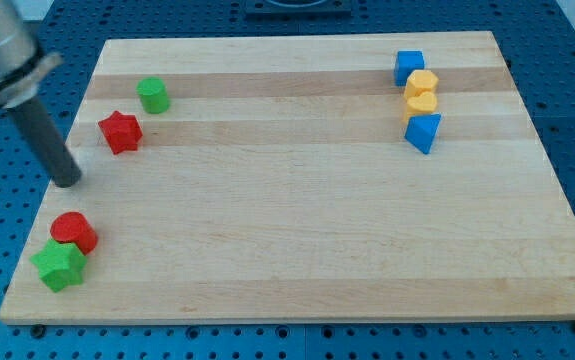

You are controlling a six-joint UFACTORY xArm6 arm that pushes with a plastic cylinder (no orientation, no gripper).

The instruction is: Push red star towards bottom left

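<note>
1. A pale wooden board [297, 200], striped with lighter and darker planks, lies on a blue perforated bench; its grain looks smooth enough for blocks to slide freely.

2. My tip [68, 181] rests on the board near the view's left edge. It is a bare dark rod that clasps nothing and touches no block.

3. The red star [120, 131] sits in the upper left region, above and to the right of my tip and clear of it. The green cylinder [153, 95] stands just beside it, further toward the top right; whether they touch I cannot quite tell.

4. To drive the star toward the bottom left, I judge my tip must first go round to its upper right side, into the narrow space by the green cylinder.

5. At the bottom left corner a red cylinder [74, 231] touches a green star [60, 265]; they occupy the likely destination and could be struck.

6. Well apart, at the upper right, a blue cube [409, 67], two yellow blocks [421, 92] of rounded faceted shape and a blue wedge-like block [423, 131] form a column. All appear matte and hard-edged.
</note>
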